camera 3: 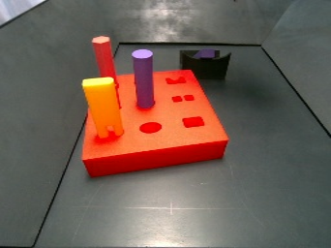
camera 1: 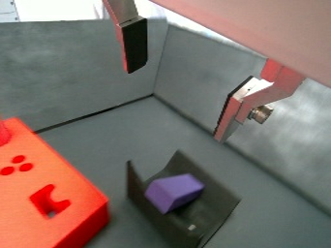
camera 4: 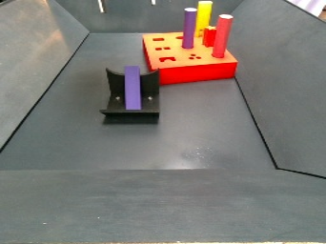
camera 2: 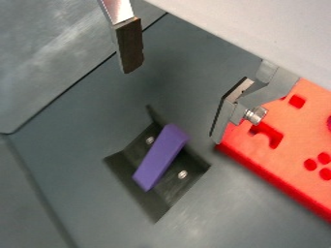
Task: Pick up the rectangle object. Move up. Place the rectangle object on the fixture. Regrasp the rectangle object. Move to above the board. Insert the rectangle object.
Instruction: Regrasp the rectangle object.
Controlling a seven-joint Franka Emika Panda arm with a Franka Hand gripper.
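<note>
The rectangle object [camera 4: 132,88], a short purple bar, lies leaning in the notch of the black fixture [camera 4: 128,109]. It also shows in both wrist views [camera 1: 175,192] [camera 2: 161,155], on the fixture [camera 1: 196,219] [camera 2: 173,190]. My gripper [camera 1: 191,77] [camera 2: 184,77] is open and empty. It hangs above the fixture, with the fingers [camera 1: 134,44] [camera 2: 130,44] well apart and clear of the bar. The red board [camera 3: 155,136] [camera 4: 192,63] lies beside the fixture and shows in both wrist views [camera 1: 39,194] [camera 2: 285,145]. In a side view the fixture [camera 3: 204,64] stands behind the board.
On the board stand a purple cylinder [camera 3: 142,77], a yellow-orange block [camera 3: 101,108] and a red peg [camera 3: 103,56]. Grey walls enclose the dark floor on all sides.
</note>
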